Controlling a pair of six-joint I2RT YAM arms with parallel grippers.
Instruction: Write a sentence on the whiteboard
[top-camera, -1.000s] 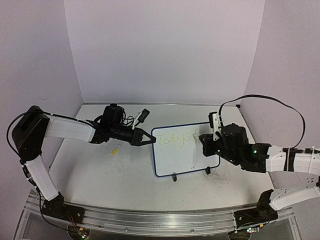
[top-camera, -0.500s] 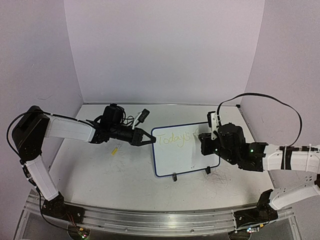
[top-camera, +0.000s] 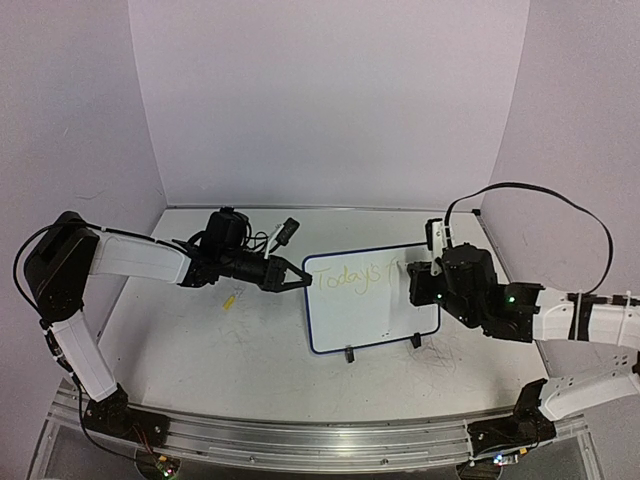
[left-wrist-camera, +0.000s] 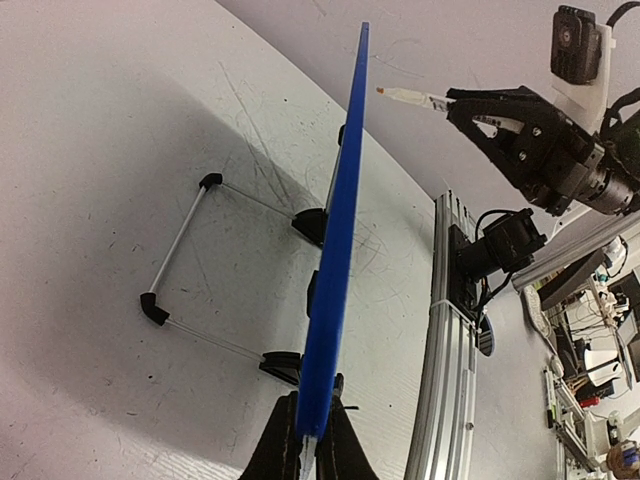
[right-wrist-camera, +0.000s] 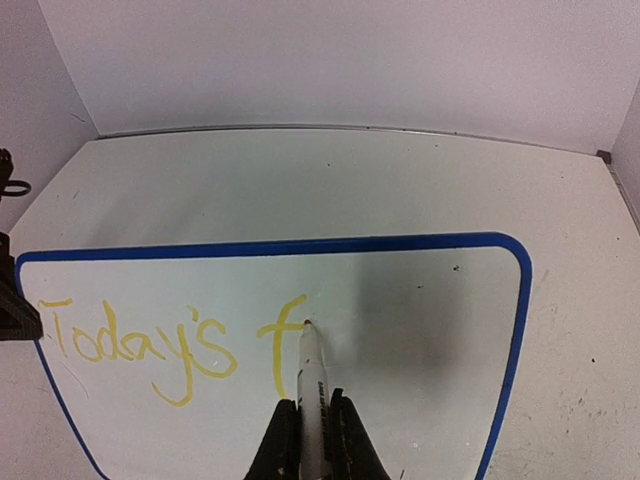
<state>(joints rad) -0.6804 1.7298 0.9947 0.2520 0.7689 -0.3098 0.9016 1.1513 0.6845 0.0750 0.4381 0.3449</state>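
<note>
1. Two hands are at work, and both are closed on something. My right hand (right-wrist-camera: 309, 412) has its fingers clamped around the barrel of a marker (right-wrist-camera: 308, 368), which sticks out straight ahead of them.
2. The marker's tip sits at the face of the whiteboard (right-wrist-camera: 425, 300), at the crossbar of a yellow letter. In the left wrist view I see a sliver of gap, so I cannot tell whether it presses on the surface.
3. The sentence (right-wrist-camera: 140, 345) so far reads "Today's" in pale yellow, followed by an "f". It runs along the upper half of the board from its left side. The rest of the white face is bare.
4. My left hand (left-wrist-camera: 310, 405) pinches the left edge of the whiteboard's blue frame between its two fingers, with the board seen edge-on from that wrist.
5. The whiteboard stands on the tabletop (right-wrist-camera: 300, 180), leaning back on a wire stand (left-wrist-camera: 180, 240) with black feet. It is roughly midway between the near and far edges and a little right of centre. My two hands meet it from opposite sides.
6. A small yellow piece (top-camera: 230, 300) lies on the tabletop just below my left forearm, toward the left edge and apart from the board.
</note>
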